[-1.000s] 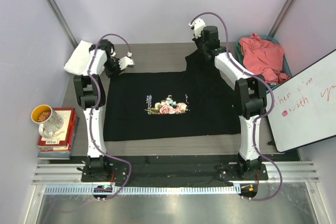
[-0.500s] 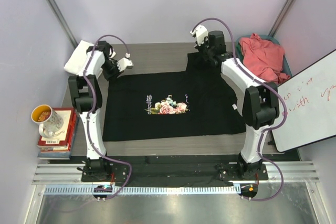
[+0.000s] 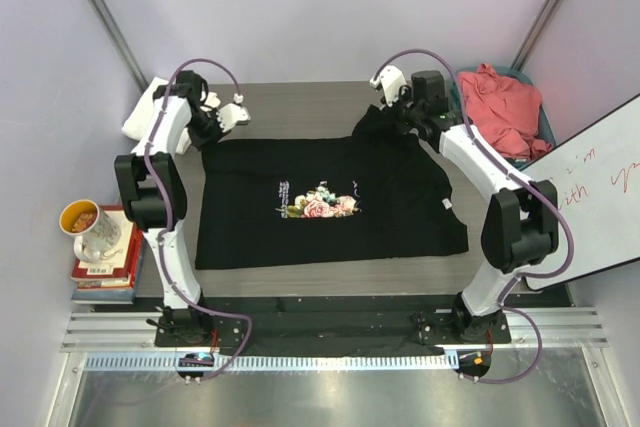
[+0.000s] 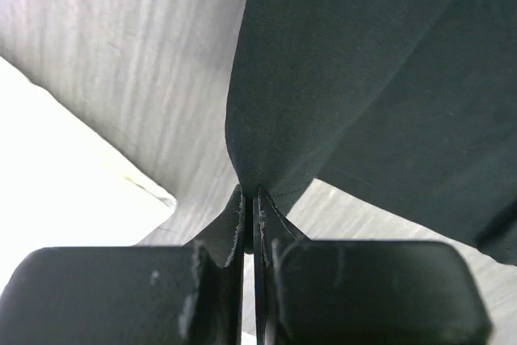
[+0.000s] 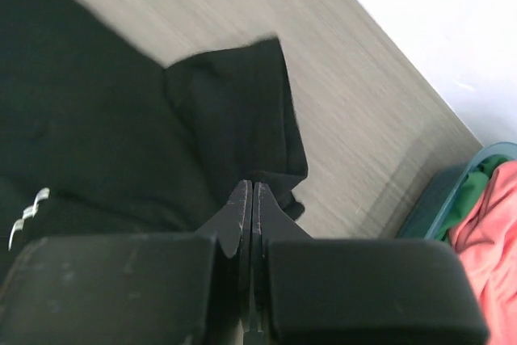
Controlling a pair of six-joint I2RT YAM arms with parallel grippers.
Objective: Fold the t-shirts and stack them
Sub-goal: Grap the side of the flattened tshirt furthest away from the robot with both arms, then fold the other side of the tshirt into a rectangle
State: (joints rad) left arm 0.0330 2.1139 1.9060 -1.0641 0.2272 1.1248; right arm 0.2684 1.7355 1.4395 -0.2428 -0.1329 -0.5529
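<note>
Both grippers are clamped on the far edge of the black tee [image 3: 260,217]. The left gripper [image 4: 250,195] has its fingers pressed together on a small peak of cloth at the tee's far-left corner. The right gripper [image 5: 250,187] pinches a bunched fold at the far-right corner, by the sleeve.

The tee lies spread on the table [image 3: 300,97], chest up, with the rose print [image 3: 318,202] near its middle. Most of it is flat, but the far-right corner is rumpled into a dark hump under the right gripper.

Just off the tee's far-left corner sits the white tee [image 3: 143,117], right beside the left arm. Beyond the tee's right edge, the coral-pink tee [image 3: 500,102] is heaped in a teal bin [image 3: 548,127]. A mug [image 3: 90,227] stands on some books [image 3: 110,267] well off the tee's left edge, and a whiteboard [image 3: 590,197] leans off its right.

Both holds look thin to me. If the arms lift or pull unevenly, a corner could slide out and the fold come down skewed. The right gripper seems to have doubled fabric, so a crease may get folded in. A wide sweep by the left arm could knock the white tee.
</note>
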